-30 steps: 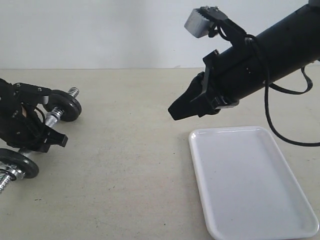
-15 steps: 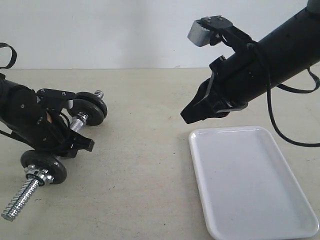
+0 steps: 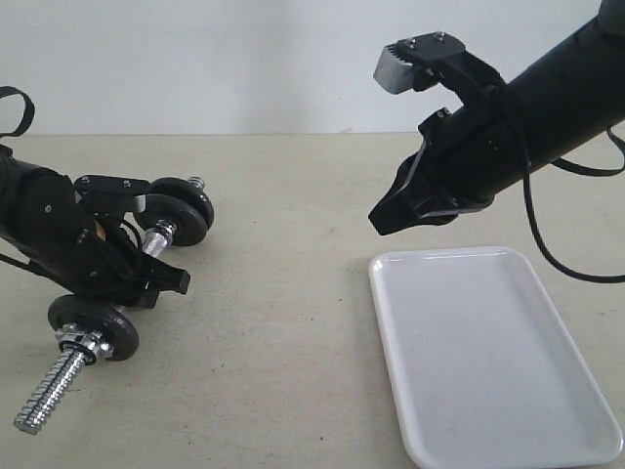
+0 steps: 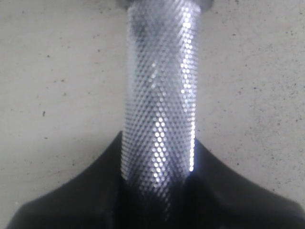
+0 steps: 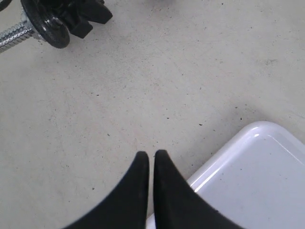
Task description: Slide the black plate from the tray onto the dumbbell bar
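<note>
The dumbbell bar [image 3: 47,391] lies slanted at the left, its threaded chrome end pointing to the front. Three black plates sit on it, one near the front [image 3: 95,327] and two at the far end [image 3: 186,211]. My left gripper [image 3: 127,259] is shut on the bar's knurled middle [image 4: 159,95], between the plates; its jaws [image 4: 158,141] hug the rod on both sides. The white tray [image 3: 488,352] at the right shows only bare surface. My right gripper [image 3: 386,220] hangs shut with nothing in it above the table, just off the tray's far left corner [image 5: 151,153].
The beige table [image 3: 283,322] stretches between the dumbbell and the tray. In the right wrist view the tray's corner [image 5: 257,181] lies beside the fingers, with a black plate [image 5: 51,27] and the threaded bar end [image 5: 13,36] far off.
My left arm has carried the dumbbell to the right, further into view. The right gripper has drawn back to the right, staying shut.
</note>
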Robot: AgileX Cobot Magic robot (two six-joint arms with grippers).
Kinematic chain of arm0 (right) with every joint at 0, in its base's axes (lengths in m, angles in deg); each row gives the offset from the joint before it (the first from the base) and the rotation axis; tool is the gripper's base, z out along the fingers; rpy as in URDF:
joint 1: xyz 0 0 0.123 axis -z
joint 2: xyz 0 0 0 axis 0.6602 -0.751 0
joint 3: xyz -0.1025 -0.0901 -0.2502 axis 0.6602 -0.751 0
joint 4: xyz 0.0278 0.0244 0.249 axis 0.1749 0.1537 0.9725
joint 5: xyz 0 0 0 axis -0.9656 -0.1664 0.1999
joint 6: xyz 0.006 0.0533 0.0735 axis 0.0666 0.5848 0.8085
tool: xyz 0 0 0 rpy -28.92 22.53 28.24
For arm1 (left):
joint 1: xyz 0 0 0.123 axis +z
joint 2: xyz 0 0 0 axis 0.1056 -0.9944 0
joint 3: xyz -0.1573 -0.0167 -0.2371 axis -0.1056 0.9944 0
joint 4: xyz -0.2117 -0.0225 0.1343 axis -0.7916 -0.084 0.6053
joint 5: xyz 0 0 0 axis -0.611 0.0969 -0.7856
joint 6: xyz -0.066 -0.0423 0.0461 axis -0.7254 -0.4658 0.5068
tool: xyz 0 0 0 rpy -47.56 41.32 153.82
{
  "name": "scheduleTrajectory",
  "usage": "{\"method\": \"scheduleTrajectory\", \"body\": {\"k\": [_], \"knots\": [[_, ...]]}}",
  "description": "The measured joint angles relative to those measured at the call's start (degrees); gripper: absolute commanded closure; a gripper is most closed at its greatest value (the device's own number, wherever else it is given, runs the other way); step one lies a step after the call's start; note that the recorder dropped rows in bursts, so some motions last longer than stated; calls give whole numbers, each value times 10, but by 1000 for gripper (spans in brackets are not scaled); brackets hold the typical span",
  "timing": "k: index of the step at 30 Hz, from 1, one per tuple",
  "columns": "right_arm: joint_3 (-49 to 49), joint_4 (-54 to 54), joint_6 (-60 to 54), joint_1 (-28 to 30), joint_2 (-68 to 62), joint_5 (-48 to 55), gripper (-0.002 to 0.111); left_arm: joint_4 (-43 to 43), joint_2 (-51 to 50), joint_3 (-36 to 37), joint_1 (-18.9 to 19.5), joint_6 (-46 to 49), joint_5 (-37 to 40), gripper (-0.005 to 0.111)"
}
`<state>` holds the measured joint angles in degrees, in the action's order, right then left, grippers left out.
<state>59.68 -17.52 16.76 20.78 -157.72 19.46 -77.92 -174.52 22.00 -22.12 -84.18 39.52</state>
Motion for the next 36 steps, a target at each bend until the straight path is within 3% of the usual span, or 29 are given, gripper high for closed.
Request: {"method": "scheduleTrajectory", "body": {"k": [22, 36], "knots": [[0, -15, 7, 0, 0, -6, 109, -14, 33, 26, 0, 4, -23, 102], [0, -16, 7, 0, 0, -6, 109, -15, 60, 40, -4, 4, 27, 102]]}}
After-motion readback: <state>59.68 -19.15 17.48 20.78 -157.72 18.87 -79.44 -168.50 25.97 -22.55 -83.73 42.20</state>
